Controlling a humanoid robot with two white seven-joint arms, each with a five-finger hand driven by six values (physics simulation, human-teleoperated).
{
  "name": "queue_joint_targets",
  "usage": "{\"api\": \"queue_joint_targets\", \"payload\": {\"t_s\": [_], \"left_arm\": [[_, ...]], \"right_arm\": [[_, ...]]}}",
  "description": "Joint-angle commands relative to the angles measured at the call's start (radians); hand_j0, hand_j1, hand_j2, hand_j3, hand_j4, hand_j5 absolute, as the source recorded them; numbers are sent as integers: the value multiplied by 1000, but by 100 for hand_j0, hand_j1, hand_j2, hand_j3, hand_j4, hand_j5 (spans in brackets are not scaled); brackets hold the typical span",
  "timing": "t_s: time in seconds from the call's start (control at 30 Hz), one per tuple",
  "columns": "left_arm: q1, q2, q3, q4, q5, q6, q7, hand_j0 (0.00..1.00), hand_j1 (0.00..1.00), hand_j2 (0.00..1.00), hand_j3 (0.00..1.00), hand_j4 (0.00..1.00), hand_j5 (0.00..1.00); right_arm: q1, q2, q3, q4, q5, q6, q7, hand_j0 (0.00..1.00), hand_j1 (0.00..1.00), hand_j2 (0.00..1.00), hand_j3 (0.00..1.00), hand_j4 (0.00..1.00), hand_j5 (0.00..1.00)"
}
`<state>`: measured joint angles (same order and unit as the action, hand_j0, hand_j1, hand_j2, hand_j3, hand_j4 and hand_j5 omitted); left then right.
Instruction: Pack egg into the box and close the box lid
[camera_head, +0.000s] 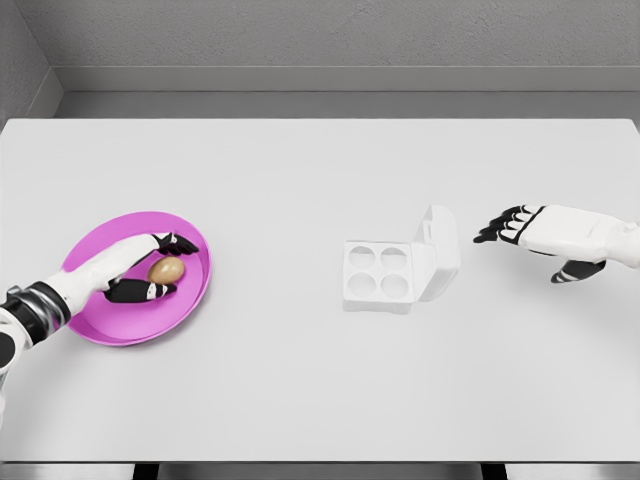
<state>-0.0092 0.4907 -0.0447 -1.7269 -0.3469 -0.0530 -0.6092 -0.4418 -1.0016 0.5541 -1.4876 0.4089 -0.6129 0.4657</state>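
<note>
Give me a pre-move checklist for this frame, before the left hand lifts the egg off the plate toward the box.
1. Left hand at the egg: ok, fingers lie on both sides of it.
2. Grip firm enough to lift: cannot tell.
3. Egg on the pink plate, not yet raised: ok.
4. Box lid open, four cups empty: ok.
5. Right hand clear of the box: ok, it hovers to its right, fingers spread.
6. Table between plate and box free of obstacles: ok.
</note>
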Motion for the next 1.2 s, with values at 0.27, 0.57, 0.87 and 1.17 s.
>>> {"api": "queue_joint_targets", "payload": {"t_s": [0.27,0.57,0.87,1.17], "left_arm": [[0,2,6,0,0,-4,-2,48,48,48,48,48,48],[0,0,23,-28,5,-4,-2,34,34,34,34,34,34],[0,-6,49,-74,8,-5,-2,31,31,31,31,31,31],[-20,-31,46,-74,11,-10,-2,31,31,31,31,31,31]], "right_arm": [[2,-2,0,0,-5,2,-1,100,100,100,100,100,100],[3,-2,0,-2,-7,2,-1,100,100,100,100,100,100],[3,-2,0,-3,-9,2,-1,100,100,100,100,100,100],[2,0,0,-2,-9,2,-2,100,100,100,100,100,100]]}}
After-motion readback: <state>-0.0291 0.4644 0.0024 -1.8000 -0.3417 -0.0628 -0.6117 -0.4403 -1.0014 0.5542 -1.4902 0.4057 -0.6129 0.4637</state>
